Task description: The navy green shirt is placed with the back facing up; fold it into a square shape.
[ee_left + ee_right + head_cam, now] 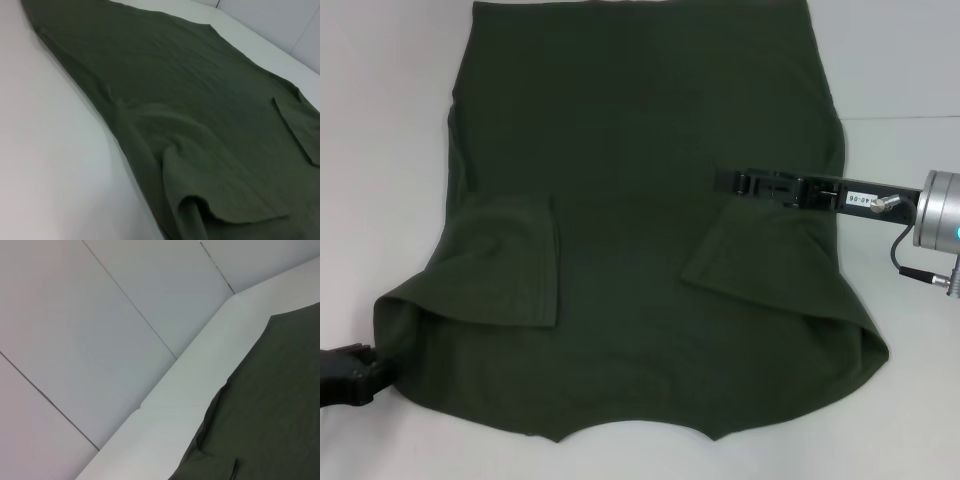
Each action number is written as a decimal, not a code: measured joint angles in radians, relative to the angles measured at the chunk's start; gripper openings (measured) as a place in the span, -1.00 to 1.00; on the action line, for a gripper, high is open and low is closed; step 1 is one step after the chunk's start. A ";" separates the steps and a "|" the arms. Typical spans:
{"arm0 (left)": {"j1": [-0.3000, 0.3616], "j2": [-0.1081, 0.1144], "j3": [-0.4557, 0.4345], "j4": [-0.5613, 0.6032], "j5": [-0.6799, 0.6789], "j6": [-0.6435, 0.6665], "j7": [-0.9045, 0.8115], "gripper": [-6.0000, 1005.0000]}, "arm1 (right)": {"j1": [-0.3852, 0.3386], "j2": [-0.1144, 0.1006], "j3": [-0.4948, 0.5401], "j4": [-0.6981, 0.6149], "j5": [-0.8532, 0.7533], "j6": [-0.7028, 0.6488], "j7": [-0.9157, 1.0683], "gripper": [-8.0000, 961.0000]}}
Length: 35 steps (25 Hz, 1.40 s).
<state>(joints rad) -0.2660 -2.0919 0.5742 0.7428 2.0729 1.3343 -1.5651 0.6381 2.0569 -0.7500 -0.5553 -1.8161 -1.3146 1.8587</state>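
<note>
The navy green shirt (640,190) lies spread back-up on the white table, its collar edge toward me. Both sleeves are folded inward onto the body: the left sleeve (510,265) and the right sleeve (760,255). My left gripper (375,372) sits at the near left corner of the shirt, touching the cloth's edge. My right gripper (720,182) reaches in from the right, over the shirt just beyond the folded right sleeve. The left wrist view shows the shirt (200,100) with a raised fold close by. Only an edge of the shirt (270,405) shows in the right wrist view.
The white table (380,150) shows bare on both sides of the shirt. Pale wall panels (100,315) rise behind the table's far edge. The shirt's hem runs out of the head view at the far side.
</note>
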 joint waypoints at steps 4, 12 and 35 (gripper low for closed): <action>-0.002 0.000 0.000 0.001 0.000 -0.006 -0.001 -0.12 | -0.001 0.000 0.000 0.000 0.000 0.000 0.000 0.92; -0.006 -0.001 0.002 0.009 0.000 0.001 -0.016 -0.81 | -0.005 -0.002 0.000 0.003 -0.002 0.000 -0.003 0.92; -0.008 -0.022 0.006 0.043 0.001 0.036 -0.031 -0.94 | -0.226 -0.107 0.001 0.008 -0.067 -0.048 0.131 0.92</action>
<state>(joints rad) -0.2736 -2.1142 0.5799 0.7858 2.0736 1.3699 -1.5960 0.4120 1.9501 -0.7486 -0.5471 -1.8834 -1.3629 1.9894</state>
